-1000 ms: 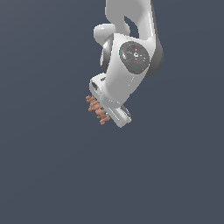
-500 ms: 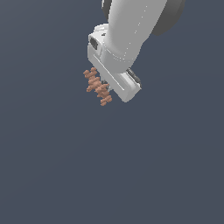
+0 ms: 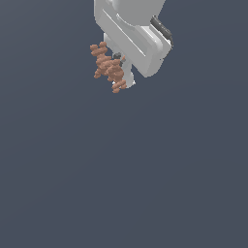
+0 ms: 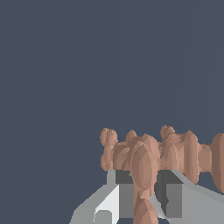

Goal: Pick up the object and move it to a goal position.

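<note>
The object (image 3: 107, 66) is a reddish-brown lumpy piece with knobbly spikes, held up in the air near the top of the exterior view. My white gripper (image 3: 118, 72) is shut on it, the wrist body rising behind toward the exterior view's right. In the wrist view the object (image 4: 148, 157) lies crosswise between my gripper's (image 4: 146, 192) two fingers, pinched at its middle, with both knobbly ends sticking out past the fingers (image 4: 124, 194).
Only a plain dark grey-blue ground (image 3: 121, 184) shows below and around the arm.
The arm has risen toward the top of the exterior view with the object still in its grip. The wrist has come nearer the camera, so more of the object now shows.
</note>
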Robot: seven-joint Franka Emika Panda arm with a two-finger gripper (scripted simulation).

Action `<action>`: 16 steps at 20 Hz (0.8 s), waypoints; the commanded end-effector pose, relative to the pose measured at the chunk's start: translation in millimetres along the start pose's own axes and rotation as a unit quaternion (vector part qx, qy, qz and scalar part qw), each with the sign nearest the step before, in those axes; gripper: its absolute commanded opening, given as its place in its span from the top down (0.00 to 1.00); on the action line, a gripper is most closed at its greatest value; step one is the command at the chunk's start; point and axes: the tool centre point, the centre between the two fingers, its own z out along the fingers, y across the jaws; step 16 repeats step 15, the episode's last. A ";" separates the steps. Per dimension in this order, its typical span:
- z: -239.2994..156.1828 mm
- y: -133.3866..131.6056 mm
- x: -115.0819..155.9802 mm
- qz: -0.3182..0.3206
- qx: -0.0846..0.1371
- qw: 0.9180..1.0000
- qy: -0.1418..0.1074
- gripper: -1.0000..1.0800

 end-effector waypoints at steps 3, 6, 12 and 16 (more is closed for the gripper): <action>-25.8 10.8 -4.1 0.000 -0.001 1.000 0.000 1.00; -36.9 15.4 -5.2 0.000 -0.001 1.000 0.000 1.00; -47.8 19.3 -6.0 -0.001 -0.001 1.000 0.000 1.00; -48.9 19.2 -6.1 -0.001 -0.001 1.000 0.000 1.00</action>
